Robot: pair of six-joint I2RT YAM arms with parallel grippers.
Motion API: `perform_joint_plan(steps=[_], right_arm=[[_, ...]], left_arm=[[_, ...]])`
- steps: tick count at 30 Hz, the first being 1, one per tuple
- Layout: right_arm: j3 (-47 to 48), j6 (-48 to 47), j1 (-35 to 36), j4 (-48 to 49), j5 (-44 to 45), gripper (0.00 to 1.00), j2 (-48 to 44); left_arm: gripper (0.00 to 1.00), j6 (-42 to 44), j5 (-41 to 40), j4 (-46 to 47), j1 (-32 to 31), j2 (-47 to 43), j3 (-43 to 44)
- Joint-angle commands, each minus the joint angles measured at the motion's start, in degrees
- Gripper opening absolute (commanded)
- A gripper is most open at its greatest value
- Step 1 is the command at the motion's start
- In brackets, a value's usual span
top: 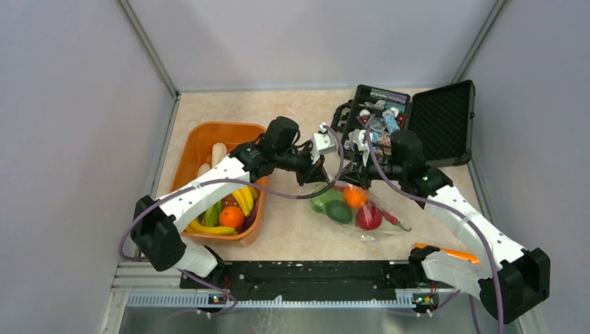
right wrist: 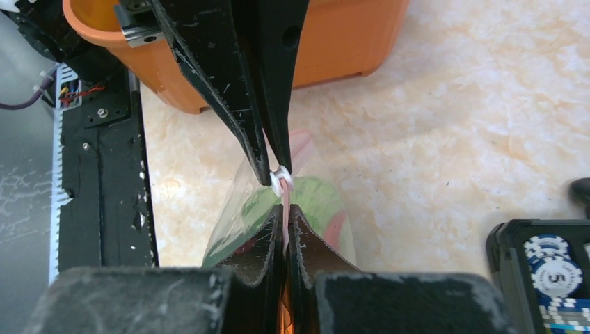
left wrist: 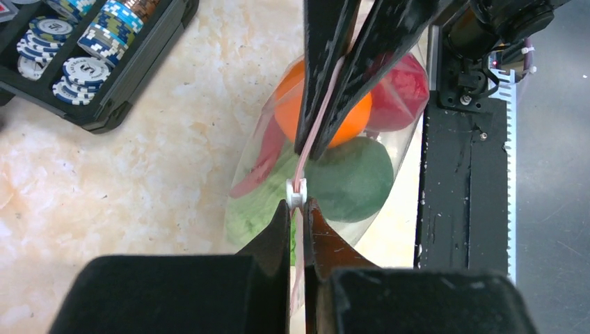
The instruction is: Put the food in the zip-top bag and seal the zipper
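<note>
The zip-top bag (top: 376, 229) lies mid-table holding food: an orange (top: 355, 197), a green piece (top: 339, 211) and a red piece (top: 369, 217). Its mouth edge is lifted, and the pink zipper (left wrist: 311, 129) runs taut between both grippers. My left gripper (left wrist: 298, 209) is shut on the zipper, right behind the white slider (left wrist: 296, 195). My right gripper (right wrist: 285, 210) faces it, shut on the same strip just on the other side of the slider (right wrist: 282, 179). More food, bananas (top: 243, 198) and an orange (top: 231, 218), sits in the orange tub (top: 209, 132).
An open black hard case (top: 445, 118) with chips (left wrist: 83, 62) stands at the back right, close behind the grippers. The orange tub is left of the bag. A black rail (top: 299, 275) runs along the near edge, with an orange-tipped tool (top: 445, 252) by the right base.
</note>
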Motion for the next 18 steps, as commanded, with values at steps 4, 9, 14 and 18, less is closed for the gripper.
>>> perform_joint_plan(steps=[4, 9, 14, 18], right_arm=[[0.5, 2.8, 0.4, 6.7, 0.5, 0.0, -4.7], [-0.3, 4.5, 0.4, 9.6, 0.4, 0.0, -5.3], [-0.4, 6.5, 0.4, 13.0, -1.4, 0.0, -7.3], [0.9, 7.3, 0.4, 12.6, -0.4, 0.15, -8.3]], left_arm=[[0.0, -0.1, -4.6, -1.3, 3.3, -5.1, -7.9], [0.0, -0.9, -6.3, -1.2, 4.3, -7.0, -9.4], [0.0, -1.9, -3.7, -0.4, 4.4, -9.4, -4.3], [0.0, -2.7, -1.1, 1.0, 4.4, -11.3, 0.3]])
